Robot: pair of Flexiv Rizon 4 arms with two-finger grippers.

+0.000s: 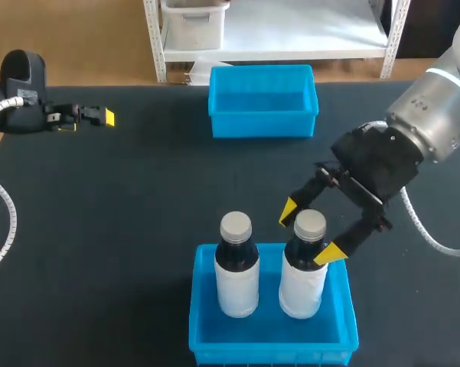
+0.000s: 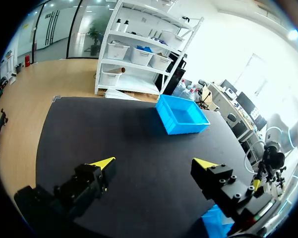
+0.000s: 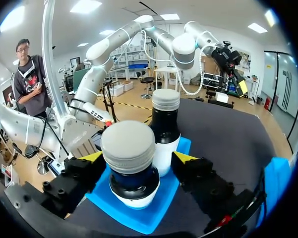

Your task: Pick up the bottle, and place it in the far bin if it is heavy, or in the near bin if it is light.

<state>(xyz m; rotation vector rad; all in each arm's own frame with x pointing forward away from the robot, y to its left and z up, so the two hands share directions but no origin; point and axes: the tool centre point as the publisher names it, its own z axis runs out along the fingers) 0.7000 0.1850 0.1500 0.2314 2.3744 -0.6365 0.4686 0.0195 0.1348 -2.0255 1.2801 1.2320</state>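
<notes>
Two dark bottles with white labels and grey caps stand upright in the near blue bin. My right gripper is open around the neck of the right bottle, one yellow tip on each side with small gaps. In the right wrist view that bottle stands between the fingers of the right gripper, and the left bottle is just beyond it, both in the near bin. The left bottle is untouched. My left gripper is open and empty at the table's far left.
The far blue bin sits empty at the table's back middle, also ahead of the left gripper as the far bin. Dark tabletop lies bare between the bins.
</notes>
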